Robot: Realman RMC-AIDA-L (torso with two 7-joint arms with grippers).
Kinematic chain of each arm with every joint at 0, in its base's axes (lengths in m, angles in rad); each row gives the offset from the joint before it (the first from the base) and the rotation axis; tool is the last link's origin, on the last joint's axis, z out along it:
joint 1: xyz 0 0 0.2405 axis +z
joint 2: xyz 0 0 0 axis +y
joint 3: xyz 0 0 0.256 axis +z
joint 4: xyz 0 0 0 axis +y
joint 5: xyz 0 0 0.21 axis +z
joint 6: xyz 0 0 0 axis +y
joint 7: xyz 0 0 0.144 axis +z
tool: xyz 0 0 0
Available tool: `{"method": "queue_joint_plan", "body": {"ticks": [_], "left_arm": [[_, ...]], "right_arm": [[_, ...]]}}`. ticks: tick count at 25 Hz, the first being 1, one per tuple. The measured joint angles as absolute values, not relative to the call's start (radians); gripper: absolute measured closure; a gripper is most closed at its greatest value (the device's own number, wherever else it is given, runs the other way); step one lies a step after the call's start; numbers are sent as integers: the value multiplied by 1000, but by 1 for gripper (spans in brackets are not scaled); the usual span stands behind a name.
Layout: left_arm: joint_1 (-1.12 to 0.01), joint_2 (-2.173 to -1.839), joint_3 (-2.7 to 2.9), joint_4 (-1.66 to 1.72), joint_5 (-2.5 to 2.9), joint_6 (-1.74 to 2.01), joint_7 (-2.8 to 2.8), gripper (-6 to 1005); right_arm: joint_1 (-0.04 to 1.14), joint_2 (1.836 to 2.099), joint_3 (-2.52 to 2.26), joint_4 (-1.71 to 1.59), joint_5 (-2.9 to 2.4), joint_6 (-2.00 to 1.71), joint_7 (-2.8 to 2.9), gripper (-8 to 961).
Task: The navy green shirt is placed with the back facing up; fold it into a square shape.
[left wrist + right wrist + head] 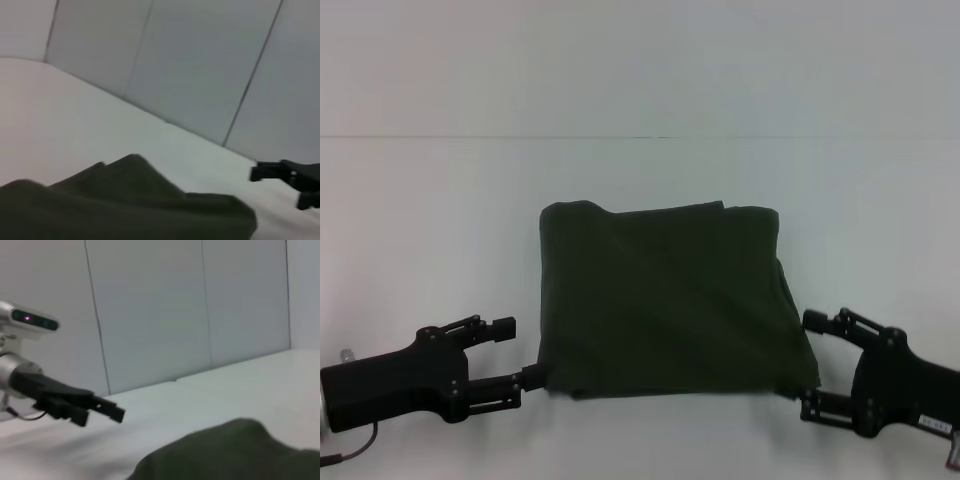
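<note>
One navy green shirt (pixel 665 300), folded near-square: soft, limp, light, we judge; best pinched at near corners. Left gripper (pixel 510 352) and right gripper (pixel 808 360) flank it, fingers spread, empty.

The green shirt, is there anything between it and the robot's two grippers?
No, nothing visible. The navy green shirt lies folded on the white table. The left gripper sits right at its near left corner and the right gripper right at its near right corner, both open.
</note>
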State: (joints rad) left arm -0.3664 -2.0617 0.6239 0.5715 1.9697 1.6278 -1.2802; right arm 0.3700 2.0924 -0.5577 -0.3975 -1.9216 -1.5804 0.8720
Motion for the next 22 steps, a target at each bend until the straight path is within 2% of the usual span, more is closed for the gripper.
{"method": "queue_joint_plan", "body": {"ticks": [15, 22], "left_arm": [[-345, -2089, 630, 561, 2015, 1597, -1271, 139], [-347, -2089, 626, 563, 2016, 1615, -1273, 139]], "right_arm": [[355, 2092, -609, -398, -1932, -1534, 858, 35], [355, 2092, -605, -399, -1932, -1531, 857, 35]]}}
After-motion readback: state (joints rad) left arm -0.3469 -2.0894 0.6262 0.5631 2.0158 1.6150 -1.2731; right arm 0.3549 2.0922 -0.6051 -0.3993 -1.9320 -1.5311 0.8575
